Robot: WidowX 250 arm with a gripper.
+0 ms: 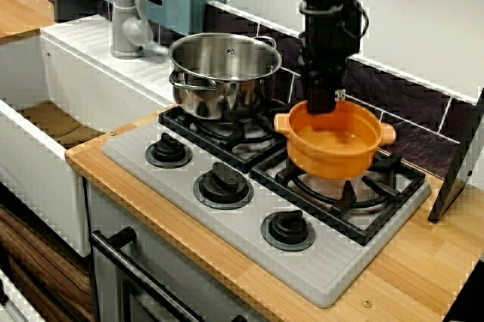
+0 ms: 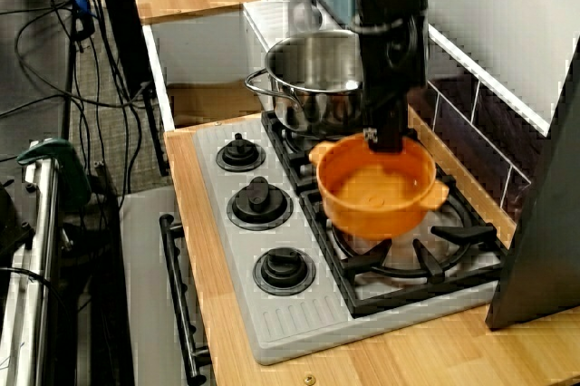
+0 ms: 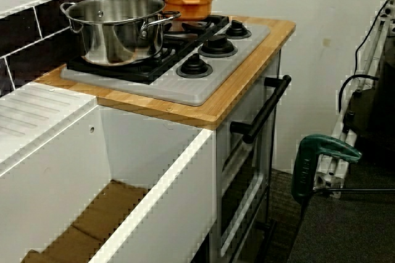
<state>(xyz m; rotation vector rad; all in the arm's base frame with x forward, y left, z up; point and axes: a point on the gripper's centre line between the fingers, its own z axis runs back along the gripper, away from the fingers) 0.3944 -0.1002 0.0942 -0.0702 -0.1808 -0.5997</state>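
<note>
1. The black claw (image 1: 321, 106) is hanging upright over the rear right part of the grey toy hob (image 1: 249, 243).
2. It is pinching the back left rim of the round orange plastic two-handled pot (image 1: 333, 140). Its fingers are pressed together on the wall there, though the view from the front is not showing each finger clearly.
3. The orange pot is hanging just above the black grate (image 1: 393, 186) of the hob's right burner. It seems to be off the grate and is tipping a little away from the claw.
4. The relation that counts: the pot's body is lying on the hob's front right side of the claw, and the line through its two handles is running slantwise across the hob.
5. The shiny stainless steel pot (image 1: 224, 72) is sitting on the hob's left rear burner, just beside the orange pot's nearer handle and seemingly apart from it.
</note>
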